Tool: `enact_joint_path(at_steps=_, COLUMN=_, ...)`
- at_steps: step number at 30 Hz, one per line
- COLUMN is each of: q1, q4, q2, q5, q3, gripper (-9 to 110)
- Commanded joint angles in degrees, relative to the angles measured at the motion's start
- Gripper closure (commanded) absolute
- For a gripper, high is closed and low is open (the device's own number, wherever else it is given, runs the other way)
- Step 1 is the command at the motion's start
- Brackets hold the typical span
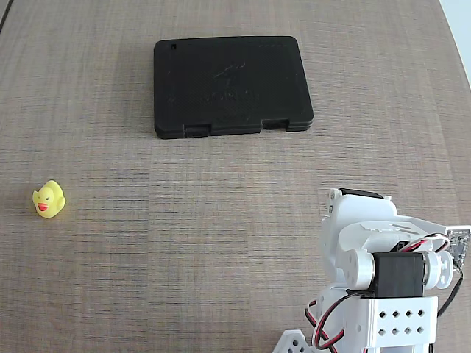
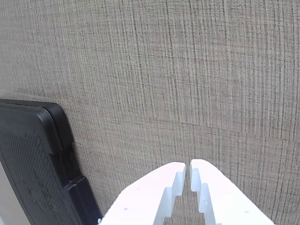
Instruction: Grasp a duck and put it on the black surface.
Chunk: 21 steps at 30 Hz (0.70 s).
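A tiny yellow duck (image 1: 48, 199) with a red-orange beak stands on the wood-grain table at the far left of the fixed view. The black surface (image 1: 231, 85), a flat matte case with two latch notches on its near edge, lies at the top centre; its corner (image 2: 33, 164) shows at the lower left of the wrist view. The white arm (image 1: 383, 272) is folded at the bottom right of the fixed view, far from the duck. In the wrist view my gripper (image 2: 187, 168) is shut, its white fingertips nearly touching with nothing between them. The duck is out of the wrist view.
The table (image 1: 221, 243) has a grey-brown woven-look top. Its right edge (image 1: 458, 22) shows at the upper right corner of the fixed view. Red, black and white wires (image 1: 331, 323) hang at the arm's base.
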<state>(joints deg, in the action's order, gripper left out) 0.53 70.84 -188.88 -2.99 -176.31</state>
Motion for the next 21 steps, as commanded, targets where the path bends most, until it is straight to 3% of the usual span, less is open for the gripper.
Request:
enact_joint_path(at_steps=1, q1=-0.09, q4=0.18, q2=-3.6, q5=-0.26, q3=0.97, gripper=102)
enact_joint_path(at_steps=21, q1=-0.53, q4=0.18, q2=-3.78, q5=0.0, q3=0.97, gripper=102)
